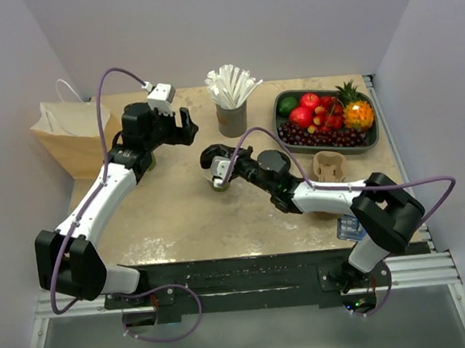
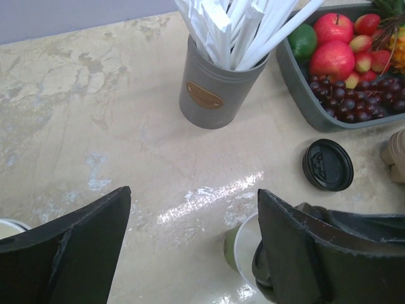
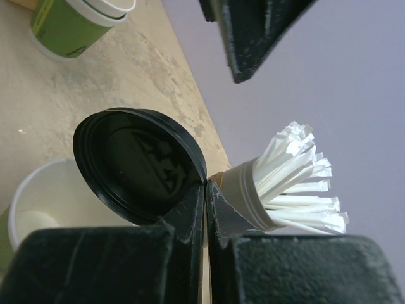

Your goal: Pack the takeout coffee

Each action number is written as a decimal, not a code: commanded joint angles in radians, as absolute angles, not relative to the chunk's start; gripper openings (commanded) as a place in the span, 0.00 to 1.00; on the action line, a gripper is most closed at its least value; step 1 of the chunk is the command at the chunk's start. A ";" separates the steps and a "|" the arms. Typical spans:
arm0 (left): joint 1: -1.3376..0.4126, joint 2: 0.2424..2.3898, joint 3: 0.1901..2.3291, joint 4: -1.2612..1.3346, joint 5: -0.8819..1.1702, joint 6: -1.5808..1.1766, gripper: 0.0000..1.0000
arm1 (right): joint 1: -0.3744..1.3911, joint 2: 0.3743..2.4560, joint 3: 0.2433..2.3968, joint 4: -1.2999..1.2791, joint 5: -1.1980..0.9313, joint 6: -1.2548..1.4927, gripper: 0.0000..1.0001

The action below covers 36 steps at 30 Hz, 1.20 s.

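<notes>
A green paper cup (image 1: 219, 182) stands open at the table's middle; its white inside shows in the right wrist view (image 3: 35, 212) and its rim in the left wrist view (image 2: 243, 248). My right gripper (image 3: 205, 187) is shut on the edge of a round black lid (image 3: 136, 164) and holds it tilted just above that cup; the gripper also shows in the top view (image 1: 214, 162). My left gripper (image 1: 185, 123) is open and empty, above the table behind the cup (image 2: 193, 193). A second black lid (image 2: 328, 164) lies flat on the table (image 1: 273, 161).
A grey cup of white straws (image 1: 232, 109) stands at the back. A grey fruit tray (image 1: 375, 139) is at back right, a cardboard cup carrier (image 1: 330, 166) before it. A paper bag (image 1: 68, 138) is far left. More green cups (image 3: 69, 22) stand under the left arm.
</notes>
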<state>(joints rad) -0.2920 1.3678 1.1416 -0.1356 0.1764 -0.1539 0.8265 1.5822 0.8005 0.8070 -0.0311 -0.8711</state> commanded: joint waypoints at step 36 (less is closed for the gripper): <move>-0.290 1.428 0.988 0.046 0.468 -0.219 0.79 | 0.850 1.500 0.721 0.686 -0.077 -0.957 0.14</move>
